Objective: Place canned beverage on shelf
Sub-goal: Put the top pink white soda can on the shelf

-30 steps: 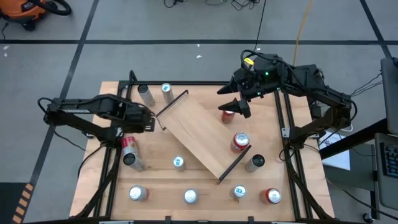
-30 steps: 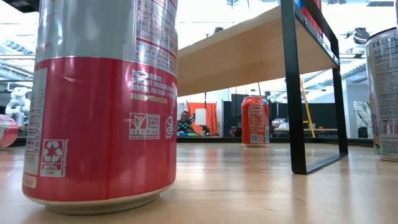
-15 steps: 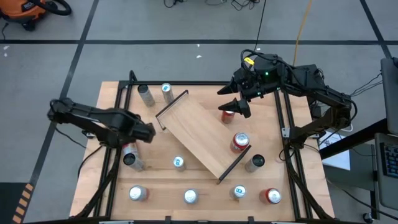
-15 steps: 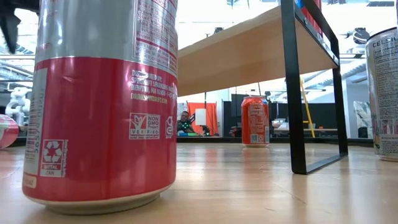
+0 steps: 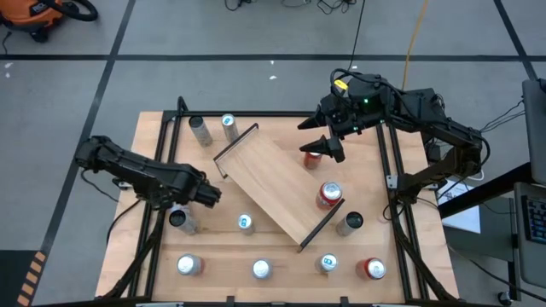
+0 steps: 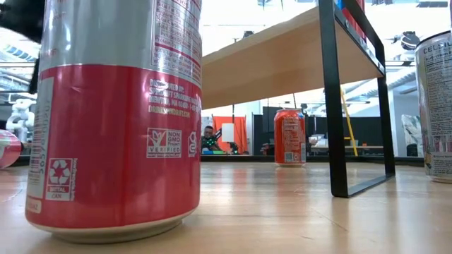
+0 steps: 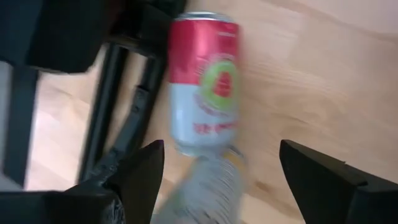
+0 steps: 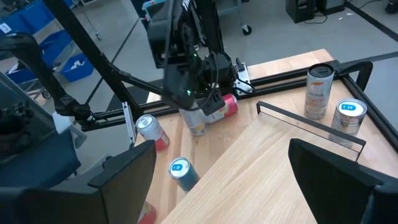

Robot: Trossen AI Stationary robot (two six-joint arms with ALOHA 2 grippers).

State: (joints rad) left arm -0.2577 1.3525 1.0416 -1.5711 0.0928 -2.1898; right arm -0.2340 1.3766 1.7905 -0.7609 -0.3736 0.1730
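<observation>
The shelf point(image 5: 277, 183) lies slantwise on the table, a black rail at each short end, with a red can point(image 5: 328, 194) standing on it near one rail. My left gripper point(image 5: 212, 194) hovers open at the table's left over a red-and-white can point(image 7: 205, 74) lying on its side and a grey can point(image 5: 177, 219) standing beside it. In the left wrist view the grey can point(image 7: 208, 186) shows between the open fingers. My right gripper point(image 5: 322, 147) hangs open at the far right, above another red can point(image 5: 312, 157) beside the shelf.
Several more cans stand around the shelf: two at the far left point(image 5: 213, 128), a row along the near edge point(image 5: 261, 270), one by the shelf's near rail point(image 5: 351, 222). In the low view a big red can point(image 6: 113, 120) fills the foreground. Black frame bars point(image 5: 394, 183) run along the table's sides.
My left gripper has swung from beside the shelf's far rail toward the table's near edge and now stands over the lying red-and-white can, hiding most of it from above. The cans and the shelf have stayed put.
</observation>
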